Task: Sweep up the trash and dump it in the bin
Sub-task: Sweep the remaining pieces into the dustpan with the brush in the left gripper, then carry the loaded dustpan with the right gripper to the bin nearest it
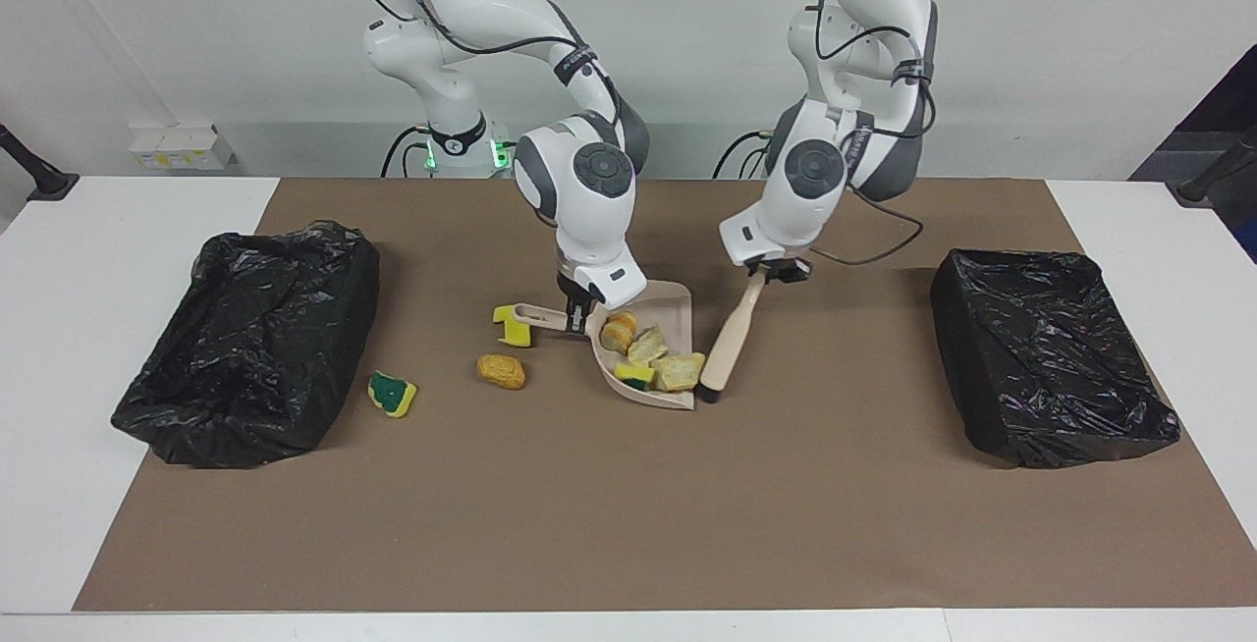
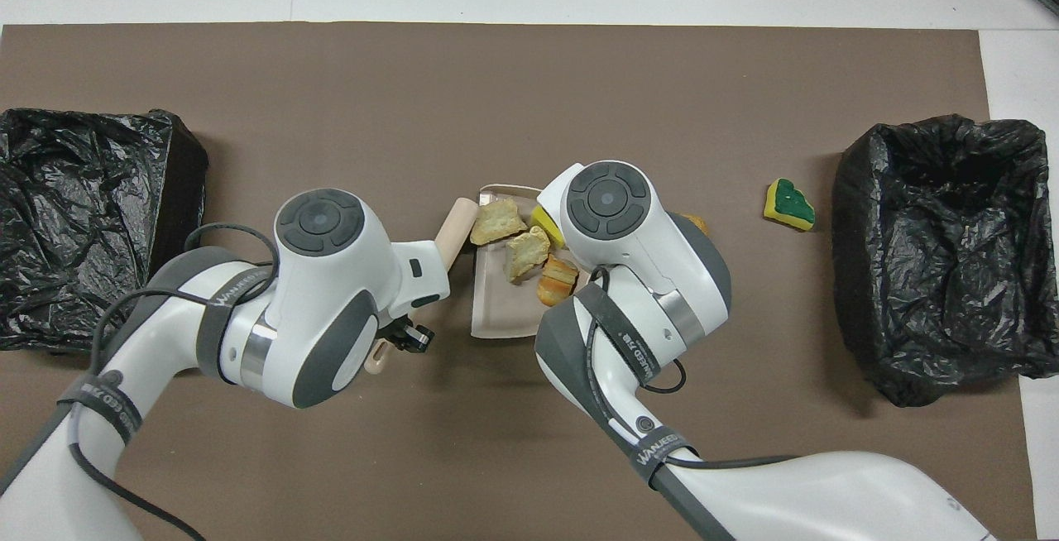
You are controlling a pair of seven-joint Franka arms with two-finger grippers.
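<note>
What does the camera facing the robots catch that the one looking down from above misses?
Only the facing view shows the dustpan's handle, the right gripper shut on it, the yellow scrap beside it, and the whole brown lump. Only the overhead view shows the open hollow of the bin at the right arm's end. Both show the dustpan, four scraps in it, and the left gripper holding the brush.
</note>
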